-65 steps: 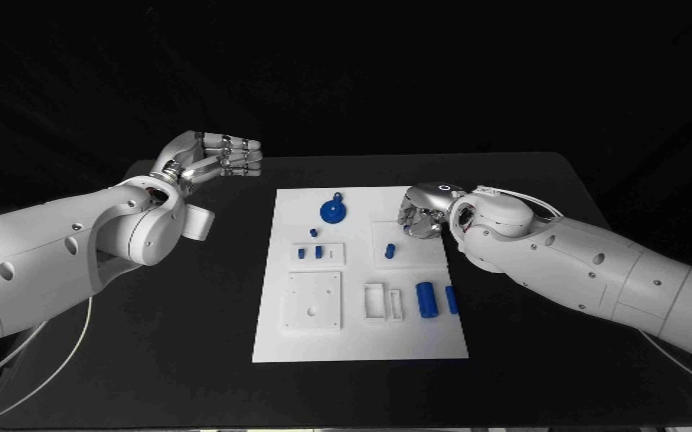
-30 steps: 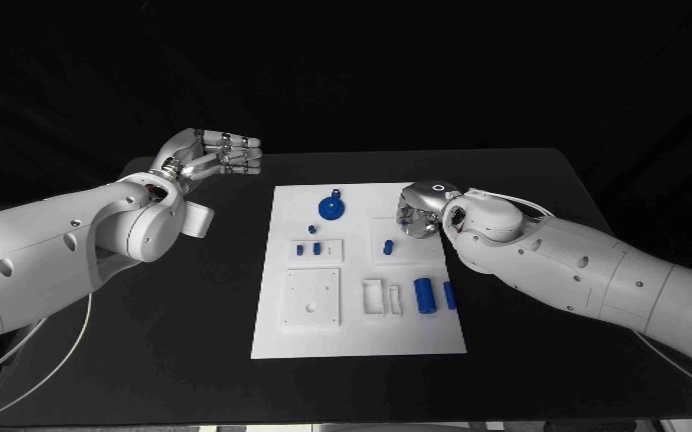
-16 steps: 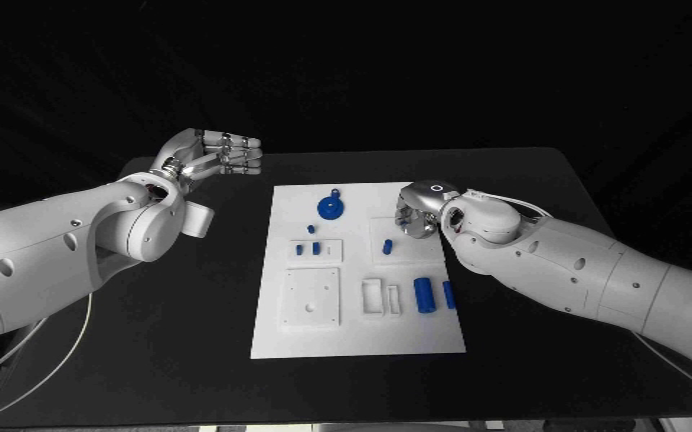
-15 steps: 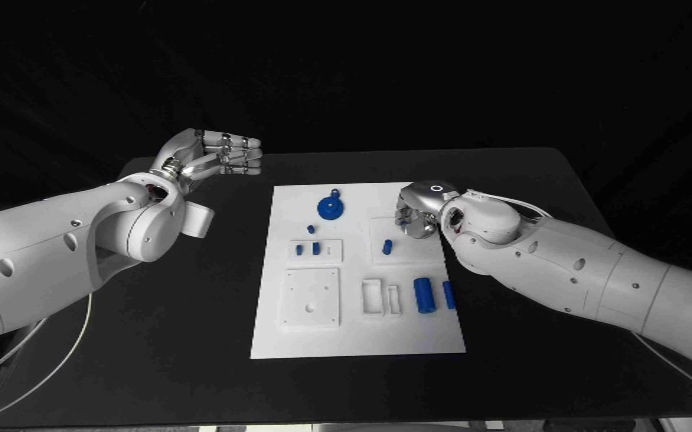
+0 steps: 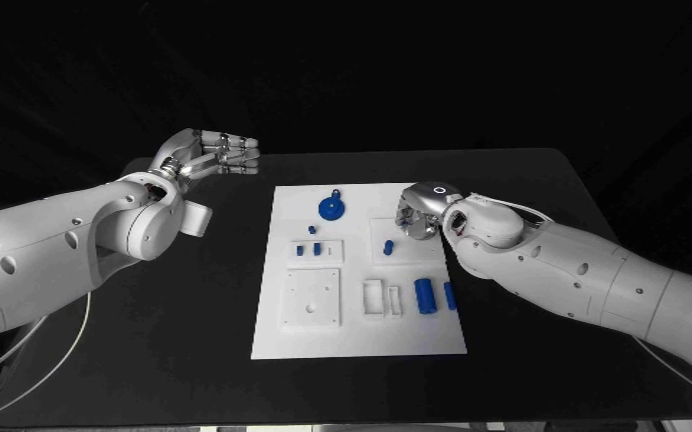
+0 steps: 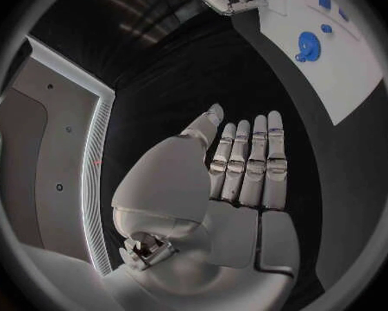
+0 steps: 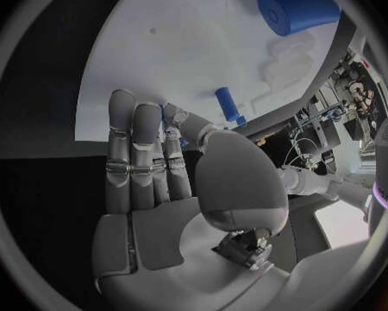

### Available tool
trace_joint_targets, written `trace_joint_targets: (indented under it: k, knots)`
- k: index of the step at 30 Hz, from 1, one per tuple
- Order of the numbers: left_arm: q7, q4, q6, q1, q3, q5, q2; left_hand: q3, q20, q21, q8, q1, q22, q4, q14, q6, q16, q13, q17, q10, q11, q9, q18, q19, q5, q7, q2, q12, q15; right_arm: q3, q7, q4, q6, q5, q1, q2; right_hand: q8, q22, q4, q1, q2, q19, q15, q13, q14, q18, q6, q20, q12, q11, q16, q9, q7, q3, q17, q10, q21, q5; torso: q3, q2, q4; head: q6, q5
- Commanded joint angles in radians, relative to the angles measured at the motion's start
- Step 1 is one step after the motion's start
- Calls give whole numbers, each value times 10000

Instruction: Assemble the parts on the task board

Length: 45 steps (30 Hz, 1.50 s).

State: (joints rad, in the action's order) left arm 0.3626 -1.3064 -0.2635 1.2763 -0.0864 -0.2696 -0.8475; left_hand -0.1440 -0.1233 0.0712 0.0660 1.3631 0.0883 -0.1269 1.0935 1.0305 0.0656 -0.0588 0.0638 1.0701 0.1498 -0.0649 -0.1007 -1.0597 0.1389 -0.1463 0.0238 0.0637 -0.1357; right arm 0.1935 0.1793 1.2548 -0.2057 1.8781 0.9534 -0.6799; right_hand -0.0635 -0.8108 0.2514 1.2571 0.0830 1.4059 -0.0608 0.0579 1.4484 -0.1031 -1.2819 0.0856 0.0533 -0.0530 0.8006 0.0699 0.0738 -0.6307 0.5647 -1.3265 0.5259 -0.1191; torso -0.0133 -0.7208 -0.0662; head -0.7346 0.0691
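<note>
Black table (image 5: 173,352) spreads wide on both sides of our white task board (image 5: 361,337), which lies in the middle with bare dark surface along its near and far edges. Our left hand (image 5: 216,155) hovers off the board's far left corner, well apart from it, fingers straight, side by side and holding nothing. Our right hand (image 5: 421,210) sits over the board's right edge near the far corner; its fingers (image 7: 134,145) are curled closed over the white surface. Just beside them stands a small blue peg (image 5: 388,247). A round blue part (image 5: 332,211) lies nearer the far edge, and a blue cylinder (image 5: 426,295) lies close to the right edge.
</note>
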Motion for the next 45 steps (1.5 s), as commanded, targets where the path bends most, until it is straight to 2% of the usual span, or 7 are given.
trace_joint_targets:
  k: [1, 16, 21, 31, 38, 42, 45]
  knots:
    - [57, 42, 131, 23, 9, 50, 23, -49, -10, 68, -32, -38, -9, 5, 50, 25, -43, 12, -6, -8, -42, 2, 18, -66, 28, 8, 20, -30, -33, 148, -63, 141, 57, -271, -3, -41, -2, -28, -8, -23, 21, 58, -77, 32, -4, -134, -74, 45, 63, 324, -31, -11, -4, -27, 14, -428, -57, 54, 2, 4, 17, 8, -5]
    - [23, 175, 177, 23, 9, 50, 32, -55, -15, 72, -34, -41, -30, -10, 35, 38, -43, 13, -6, -25, -36, 3, 16, -60, 29, 12, 17, -31, -38, 953, -376, 744, 370, -1953, 5, -420, -1, -211, -51, -51, -18, 103, -83, 30, -2, -125, -39, 56, 60, 316, -81, -10, 4, 60, 13, -398, -254, -172, 0, -5, 16, 2, -27]
    - [18, 227, 177, 23, 9, 50, 64, -46, -23, 72, -35, -51, -49, -8, 14, 34, -45, 12, -7, -43, -30, 3, 16, -50, 28, 11, 18, -31, -46, 1114, -717, 906, 260, -2973, 5, -482, -3, -286, -55, -71, -70, 152, -79, 30, 6, -138, -6, 52, 61, 310, -122, -8, 12, 155, 3, -371, -402, -328, 9, 7, 22, 9, -171]
    - [79, 315, -8, 23, 8, 50, 229, -39, -25, 76, -36, -52, -56, -3, 13, 26, -42, 12, -6, -48, -28, 4, 12, -53, 26, 5, 21, -30, -47, 1178, -1395, 1709, 52, -4189, -62, -316, -5, -396, 8, -99, -182, 235, -77, 29, 20, -169, 28, 44, 60, 303, -149, -6, 16, 363, -1, -343, -597, -608, 22, 16, 0, 74, -695]
    - [106, 342, -374, 23, 8, 68, 418, -42, -20, 84, -33, -53, -59, 17, 36, 33, -40, 12, -5, -25, -36, 3, 8, -64, 25, 9, 39, -27, -40, 1175, -1485, 2325, 19, -3810, -348, -66, -8, -432, 43, -105, -205, 257, -72, 31, 21, -179, 39, 41, 64, 302, -146, -5, 19, 407, 3, -328, -647, -633, 48, 13, -3, 35, -1238]
    - [110, 342, -464, 23, 8, 92, 509, -42, -20, 84, -33, -53, -59, 17, 36, 33, -40, 12, -5, -25, -36, 3, 8, -64, 25, 9, 39, -27, -40, 1123, -1456, 2484, -25, -3231, -522, 118, -8, -432, 43, -105, -205, 257, -72, 31, 21, -179, 39, 41, 64, 302, -146, -5, 19, 407, 3, -328, -647, -633, 72, 15, -22, -43, -1534]
    - [107, 335, -491, 23, 8, 102, 572, -42, -20, 84, -33, -53, -59, 17, 36, 33, -40, 12, -5, -25, -36, 3, 8, -64, 25, 9, 39, -27, -40, 999, -1399, 2538, -54, -2767, -632, 250, -6, -531, 88, -113, -233, 292, -72, 29, 24, -175, 34, 39, 61, 299, -142, -5, 20, 412, 8, -333, -727, -602, 63, 12, -25, -110, -1686]
